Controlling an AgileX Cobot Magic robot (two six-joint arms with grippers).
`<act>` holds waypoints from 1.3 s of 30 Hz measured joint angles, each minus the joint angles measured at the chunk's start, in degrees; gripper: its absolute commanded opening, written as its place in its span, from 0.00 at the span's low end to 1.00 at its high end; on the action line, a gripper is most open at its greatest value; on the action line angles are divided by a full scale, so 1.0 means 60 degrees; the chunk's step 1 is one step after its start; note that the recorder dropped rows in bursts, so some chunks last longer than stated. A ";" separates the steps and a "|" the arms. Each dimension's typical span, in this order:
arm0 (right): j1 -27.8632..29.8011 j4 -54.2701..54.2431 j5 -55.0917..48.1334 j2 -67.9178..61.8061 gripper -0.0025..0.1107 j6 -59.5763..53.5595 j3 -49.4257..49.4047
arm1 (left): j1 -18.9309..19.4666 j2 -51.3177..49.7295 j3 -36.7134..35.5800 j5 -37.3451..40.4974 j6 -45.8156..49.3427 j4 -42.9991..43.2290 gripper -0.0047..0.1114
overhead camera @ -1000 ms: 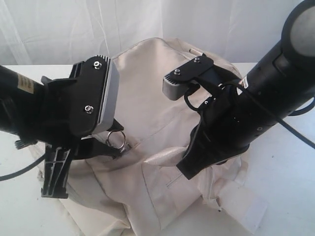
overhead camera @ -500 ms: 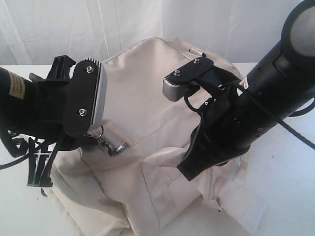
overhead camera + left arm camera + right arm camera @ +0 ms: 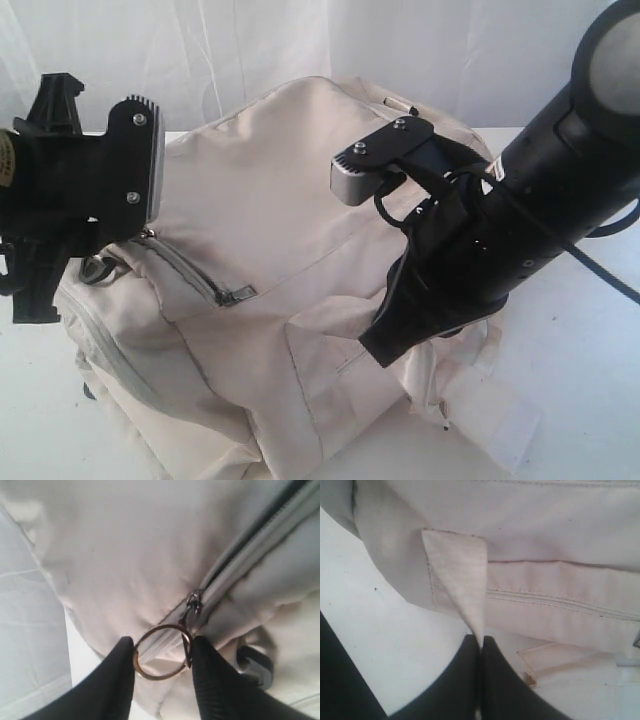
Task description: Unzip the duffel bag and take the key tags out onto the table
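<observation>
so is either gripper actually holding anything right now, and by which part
Both. The left gripper clamps the zipper's ring pull across its sides; the right gripper pinches the tip of a fabric flap on the duffel bag.

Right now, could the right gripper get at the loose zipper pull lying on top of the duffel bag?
Probably not yet: the right gripper is shut on a fabric flap of the duffel bag and would have to let go first. The zipper pull itself lies uncovered nearby.
</observation>
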State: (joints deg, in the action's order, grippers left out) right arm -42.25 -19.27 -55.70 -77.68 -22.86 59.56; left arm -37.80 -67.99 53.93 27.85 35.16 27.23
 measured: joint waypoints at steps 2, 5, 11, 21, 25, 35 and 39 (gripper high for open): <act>0.0000 -0.0044 0.0020 0.0000 0.03 0.0000 0.0000 | 0.0155 0.0000 0.0000 0.0000 -0.0025 0.0043 0.04; 0.0000 -0.0422 0.0083 -0.0104 0.15 -0.0052 0.0000 | 0.0291 0.0000 0.0000 0.0008 -0.0025 0.0059 0.04; 0.0000 -0.2651 0.0407 0.0022 0.56 -0.1971 0.0151 | 0.0332 0.0000 0.0000 -0.0030 -0.0060 -0.0034 0.04; -0.0425 -0.5148 0.2351 -0.0337 0.59 -0.5246 0.0247 | 0.0332 0.0017 0.0000 -0.0030 -0.0060 -0.0562 0.04; -0.1039 -0.5193 0.3288 -0.0811 0.59 -0.5672 0.0247 | 0.0332 0.0014 0.0000 -0.0030 -0.0060 -0.0799 0.04; -0.2347 -0.5230 0.5917 -0.2452 0.57 -0.5870 0.0683 | 0.0336 0.0014 0.0000 -0.0108 -0.0060 -0.0996 0.04; -0.2388 -0.5318 0.6307 -0.2854 0.45 -0.5829 0.0838 | 0.0415 0.0014 0.0000 0.0036 -0.0060 -0.0971 0.04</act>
State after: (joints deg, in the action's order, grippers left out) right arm -56.58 -51.18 -17.86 -94.80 -57.84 64.59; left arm -35.31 -67.91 53.93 28.06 34.80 21.40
